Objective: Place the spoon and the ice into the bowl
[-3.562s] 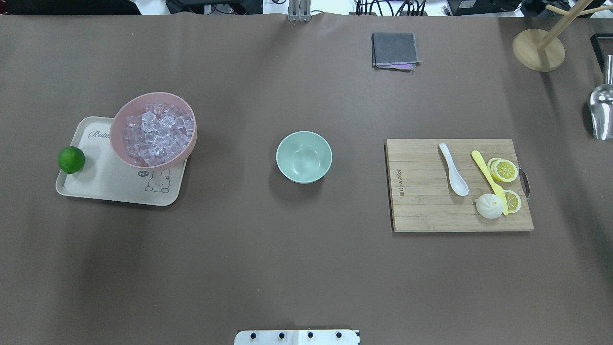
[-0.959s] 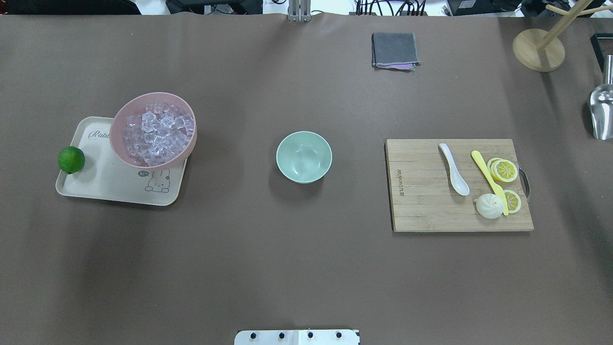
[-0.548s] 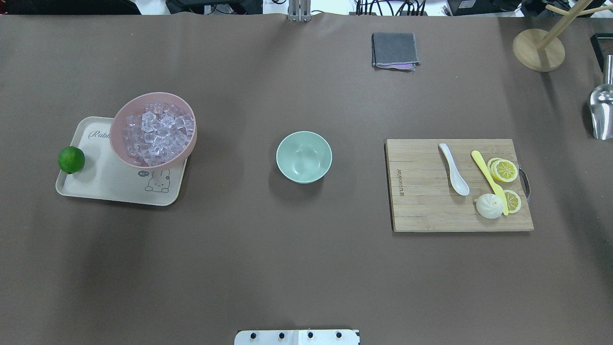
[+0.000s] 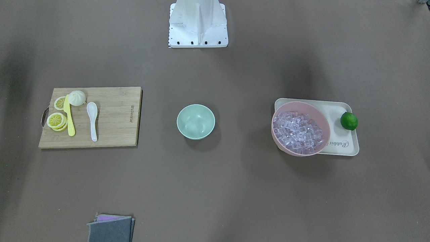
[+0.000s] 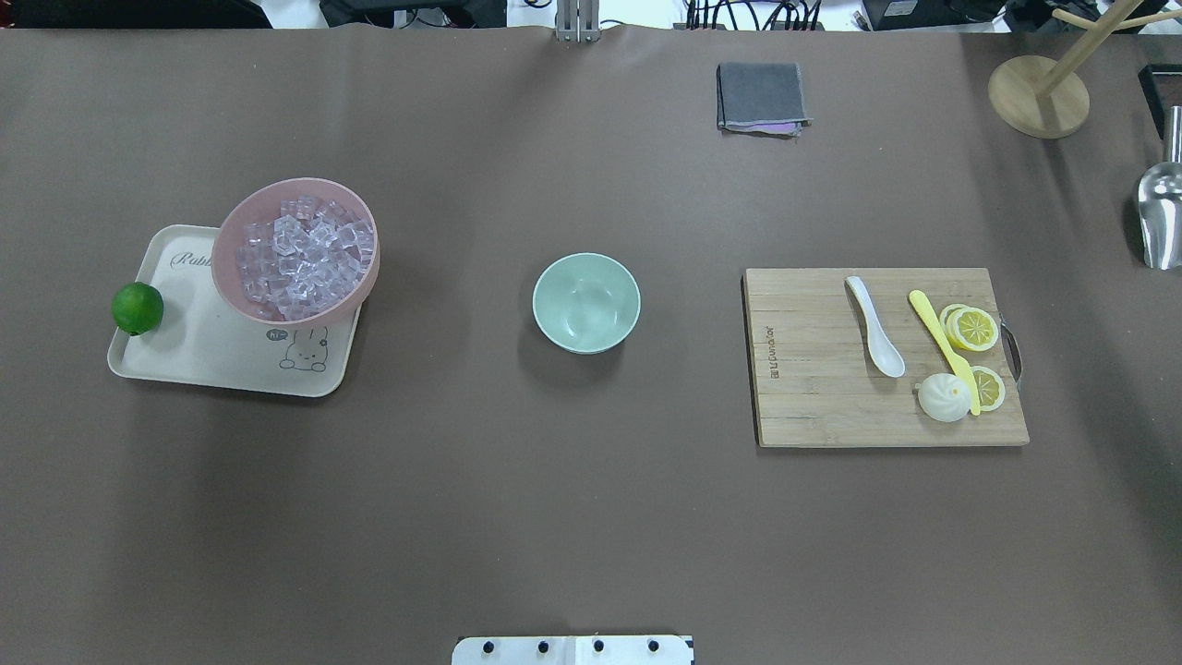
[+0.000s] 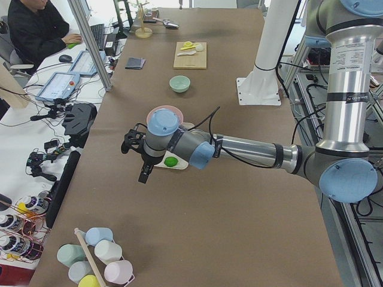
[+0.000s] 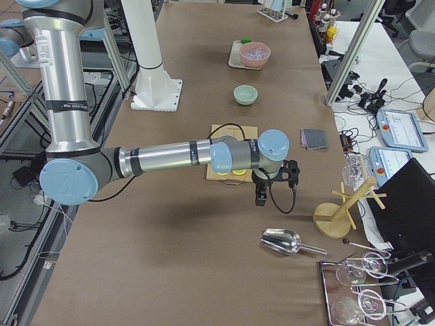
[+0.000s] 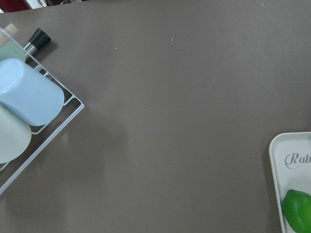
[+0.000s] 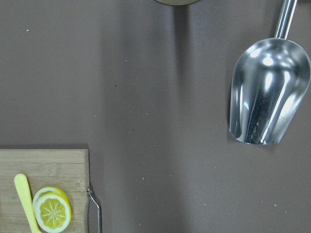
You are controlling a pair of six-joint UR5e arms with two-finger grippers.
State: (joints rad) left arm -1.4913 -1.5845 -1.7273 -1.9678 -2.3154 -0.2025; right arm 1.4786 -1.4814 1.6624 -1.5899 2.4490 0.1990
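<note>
The white spoon (image 5: 875, 328) lies on the wooden cutting board (image 5: 813, 406) at the right, scoop toward me. The ice (image 5: 300, 259) fills the pink bowl (image 5: 369, 286) at the left. The mint-green bowl (image 5: 585, 303) stands empty at the table's middle. No gripper shows in the overhead or front views. In the exterior left view my left gripper (image 6: 142, 174) hangs over the table beside the tray. In the exterior right view my right gripper (image 7: 260, 197) hangs past the board's outer end. I cannot tell whether either is open or shut.
The pink bowl sits on a cream tray (image 5: 203, 351) with a green lime (image 5: 137, 308). A yellow knife (image 5: 942, 346), lemon slices (image 5: 974, 328) and a white bun (image 5: 944, 397) share the board. A metal scoop (image 5: 1161, 217), wooden stand (image 5: 1038, 96) and grey cloth (image 5: 761, 96) lie farther back.
</note>
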